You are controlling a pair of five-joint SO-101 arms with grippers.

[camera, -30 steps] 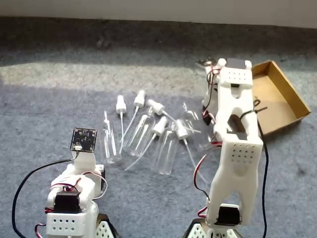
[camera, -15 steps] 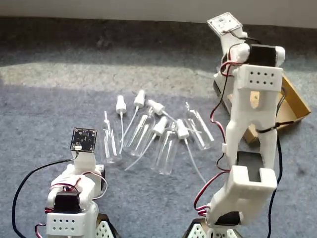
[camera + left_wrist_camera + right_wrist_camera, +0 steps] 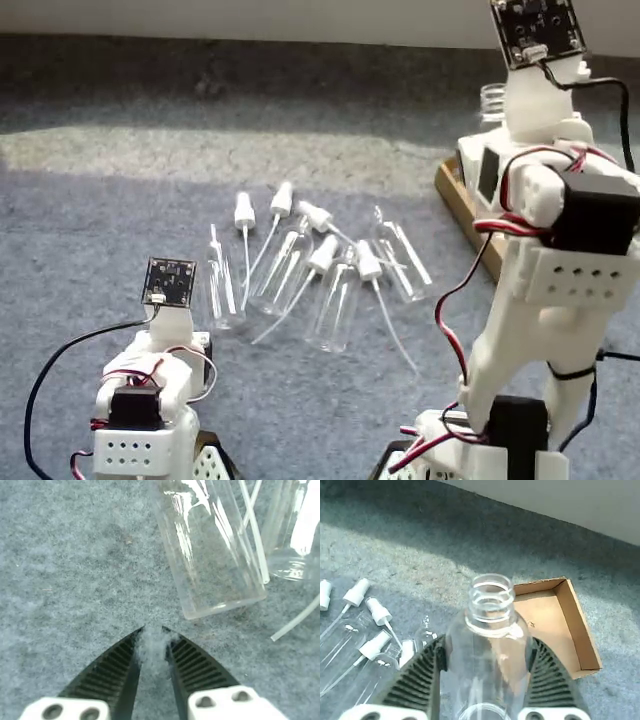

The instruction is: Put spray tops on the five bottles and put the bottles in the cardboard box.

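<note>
The task is barely begun. None of the bottles wears a spray top, and the cardboard box (image 3: 555, 612) lies empty as far as it shows. The right end effector (image 3: 487, 667) is clamped around one clear bottle (image 3: 490, 625), holding it upright with its open neck up, lifted off the surface, with the box below. Four more bottles (image 3: 335, 300) lie on their sides in a loose cluster on the surface, with the five spray tops (image 3: 244, 210) scattered among them and at their far ends. The left end effector (image 3: 152, 630) is closed to a thin slit, grips nothing and sits low, just short of the base of the nearest lying bottle (image 3: 210, 555).

A second ago the right arm was stretched low by the box; it has since swung up with the bottle. The left arm, the lying bottles and the tops have not shifted.
</note>
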